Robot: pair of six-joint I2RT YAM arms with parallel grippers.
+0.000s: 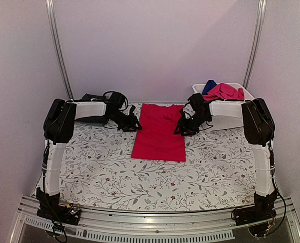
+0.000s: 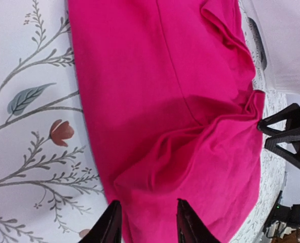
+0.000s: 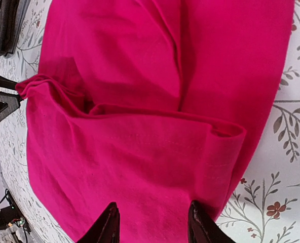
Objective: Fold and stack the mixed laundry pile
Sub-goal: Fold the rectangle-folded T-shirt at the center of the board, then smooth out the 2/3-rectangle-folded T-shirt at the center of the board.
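Left of the red tee (image 1: 159,133) we see open leaf-patterned cloth (image 1: 99,162) running out to the table's edge. Right of the tee there is a narrower strip, then the white tub (image 1: 247,94) holding a pink garment (image 1: 225,91) and a blue garment (image 1: 209,86). The tee lies flat, folded narrow, its upper part doubled over in soft creases. Our left claw (image 2: 147,223) stands slightly apart at the tee's upper left edge, holding nothing. Our right claw (image 3: 152,223) gapes somewhat wider over the tee's upper right fold, also holding nothing.

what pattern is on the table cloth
The cloth has grey vines and red flowers; left wrist view.
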